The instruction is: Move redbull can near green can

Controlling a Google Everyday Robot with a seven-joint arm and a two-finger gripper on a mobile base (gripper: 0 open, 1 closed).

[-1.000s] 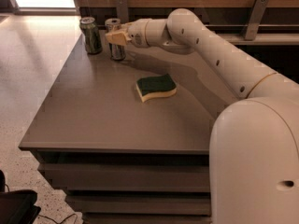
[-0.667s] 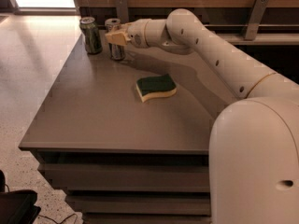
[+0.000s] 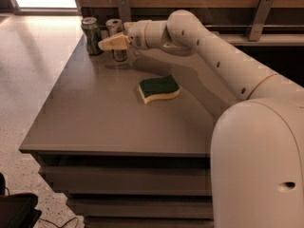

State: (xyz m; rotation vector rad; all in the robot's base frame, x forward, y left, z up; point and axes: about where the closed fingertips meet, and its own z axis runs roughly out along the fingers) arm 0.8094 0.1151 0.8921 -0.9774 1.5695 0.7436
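The redbull can [image 3: 114, 26], slim and silver with a shiny top, stands upright at the far left of the table [image 3: 95, 113]. The green can [image 3: 91, 36], dark with a silver top, stands just to its left, a small gap apart. My gripper [image 3: 110, 42] reaches in from the right and lies across the front of the redbull can at mid height, hiding its middle. The can's base [image 3: 119, 56] shows below the gripper and rests on the table.
A green and yellow sponge [image 3: 159, 89] lies mid-table, to the right of and nearer than the cans. My white arm [image 3: 223, 61] spans the table's right side. A wooden wall with metal brackets [image 3: 259, 15] runs behind. The table ends at the left.
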